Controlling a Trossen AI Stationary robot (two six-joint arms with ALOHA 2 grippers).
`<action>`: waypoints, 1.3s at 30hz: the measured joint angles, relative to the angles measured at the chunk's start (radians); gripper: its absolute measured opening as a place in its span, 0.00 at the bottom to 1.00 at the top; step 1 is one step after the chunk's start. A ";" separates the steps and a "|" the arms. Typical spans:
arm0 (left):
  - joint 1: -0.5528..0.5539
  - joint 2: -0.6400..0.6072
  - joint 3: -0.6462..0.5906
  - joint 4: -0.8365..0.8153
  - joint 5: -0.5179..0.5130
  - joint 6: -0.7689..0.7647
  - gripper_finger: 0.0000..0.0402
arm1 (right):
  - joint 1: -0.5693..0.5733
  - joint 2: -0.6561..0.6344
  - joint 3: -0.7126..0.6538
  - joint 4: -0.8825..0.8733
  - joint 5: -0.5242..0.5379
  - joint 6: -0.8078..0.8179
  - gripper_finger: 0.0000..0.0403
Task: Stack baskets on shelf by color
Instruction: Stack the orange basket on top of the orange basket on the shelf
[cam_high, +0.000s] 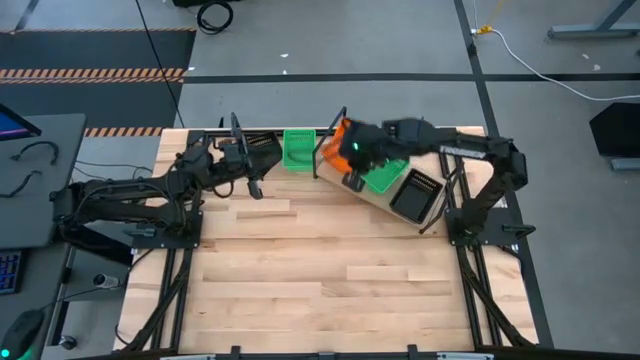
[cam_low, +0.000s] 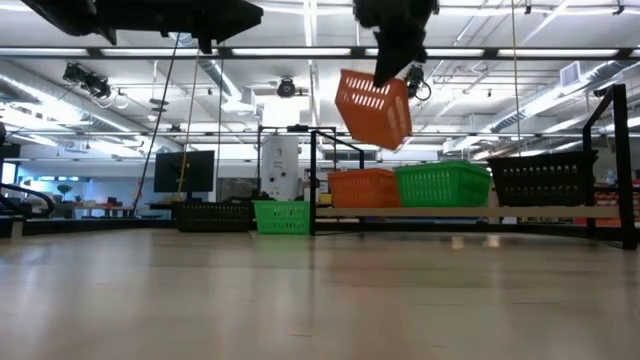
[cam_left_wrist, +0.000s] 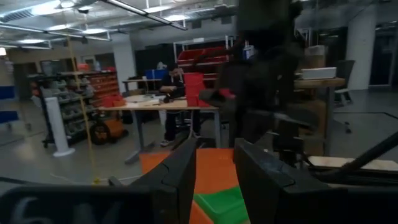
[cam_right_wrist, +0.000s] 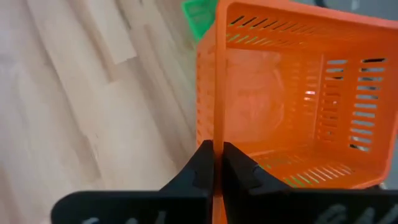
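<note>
High view, progress: partway by my judgement; the pale smooth wooden shelf board already carries orange, green and black slotted plastic baskets, but how many are in each pile cannot be told.
High view, left to do: a loose green basket and a black basket sit on the plank tabletop off the shelf's end.
High view, left gripper: beside the black basket, holding nothing I can see; fingers hard to judge here.
Low view, shelf: an orange pile, a green pile, a black pile, side by side.
Low view, carried orange basket: tilted, in the air above the orange pile, empty.
Left wrist view: own fingers parted, nothing between.
Right wrist view, right gripper: pinched tight on the carried basket's rim.
</note>
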 joint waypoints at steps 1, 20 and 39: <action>0.006 -0.003 0.010 -0.010 0.000 0.005 0.29 | -0.033 0.012 0.010 -0.001 -0.029 0.000 0.03; 0.071 -0.003 0.047 -0.185 0.000 0.009 0.29 | -0.232 0.179 0.041 0.019 -0.042 -0.114 0.03; 0.069 -0.002 0.047 -0.222 0.019 -0.018 0.29 | -0.185 0.235 0.039 0.026 -0.112 -0.070 0.04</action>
